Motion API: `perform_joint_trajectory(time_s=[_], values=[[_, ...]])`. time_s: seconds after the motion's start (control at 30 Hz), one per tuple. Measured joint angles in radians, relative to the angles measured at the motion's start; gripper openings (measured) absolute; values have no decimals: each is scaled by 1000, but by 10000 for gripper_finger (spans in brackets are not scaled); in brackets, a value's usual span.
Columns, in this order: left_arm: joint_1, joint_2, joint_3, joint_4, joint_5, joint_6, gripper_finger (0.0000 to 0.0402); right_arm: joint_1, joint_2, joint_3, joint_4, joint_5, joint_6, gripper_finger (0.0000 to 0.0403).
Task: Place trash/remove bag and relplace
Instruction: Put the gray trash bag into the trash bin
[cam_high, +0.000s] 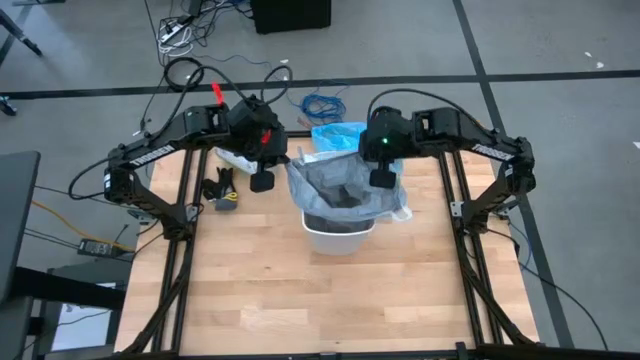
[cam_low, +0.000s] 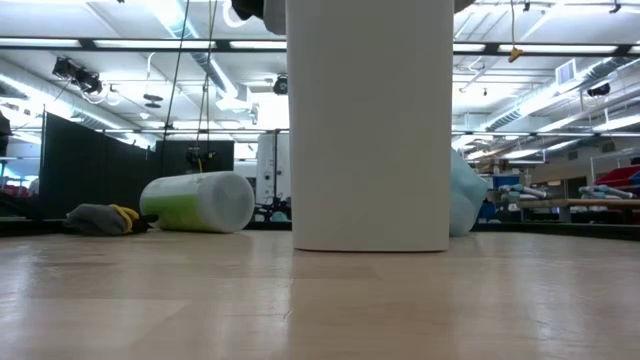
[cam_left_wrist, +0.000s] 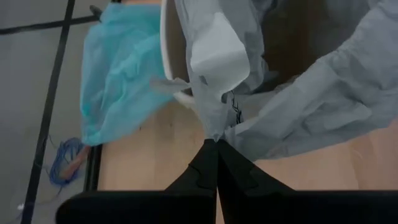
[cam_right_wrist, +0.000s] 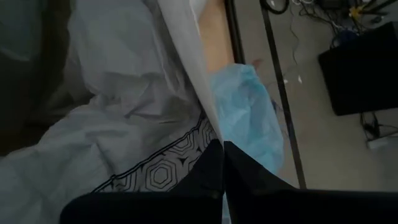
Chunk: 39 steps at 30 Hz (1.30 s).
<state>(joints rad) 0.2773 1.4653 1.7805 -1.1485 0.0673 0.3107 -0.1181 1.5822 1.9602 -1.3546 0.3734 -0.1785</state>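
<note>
A: What is hard to see here?

B: From the low camera, the white bin (cam_low: 370, 125) fills the middle and hides the liner, and only bits of both grippers show beside it. Its top is cut off by the upper edge. Behind it only a corner of the light-blue bag (cam_low: 467, 205) shows, on the tabletop (cam_low: 320, 300).

A: And from above?

B: The grey liner (cam_high: 345, 190) is draped over the bin's mouth and hangs down inside it. What lies at the bottom, inside the liner, is dark, and I cannot tell what it is. The blue bag lies crumpled on the tabletop just behind the bin, between the two arms.

A: Where is the liner relative to the fingers?

B: The left gripper (cam_high: 262, 181) is at the left side of the bin. In its wrist view its fingers (cam_left_wrist: 205, 171) are pressed together on a gathered edge of the grey liner, above the bin rim. The right gripper (cam_high: 382, 178) is over the right rim. Its fingers (cam_right_wrist: 214, 165) are also together, and a thin fold of liner runs down to their tips; a patterned piece (cam_right_wrist: 168, 165) lies just beside them. Whether that fold is really pinched, I cannot tell.

A: Anything smaller?

B: A white roll with green print (cam_low: 198, 202) and a grey and yellow glove (cam_low: 102, 218) lie far back on the left.
</note>
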Motion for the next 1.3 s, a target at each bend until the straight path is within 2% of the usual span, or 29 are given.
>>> perform_joint_trajectory(time_s=[0.2,0.33,0.53,0.8,1.0,1.1,1.17,1.3], values=[[39,2,-1,10,1,37,5,-59,0,0,18,-7,-26,0],[61,6,-1,14,2,48,5,-97,1,-32,17,-56,-26,0],[72,10,-26,26,85,48,5,-114,2,-128,23,-109,-26,0],[72,13,-236,66,125,19,5,-111,1,-217,59,-137,-25,0],[72,13,-375,183,148,-33,5,-106,2,-220,109,-151,-26,0],[70,13,-368,175,128,-63,5,-107,2,-220,108,-152,-26,0],[71,-2,-336,119,78,-66,5,-107,2,-220,108,-155,-26,0],[92,-90,-205,58,8,-63,5,-113,2,-220,108,-159,-26,0]])
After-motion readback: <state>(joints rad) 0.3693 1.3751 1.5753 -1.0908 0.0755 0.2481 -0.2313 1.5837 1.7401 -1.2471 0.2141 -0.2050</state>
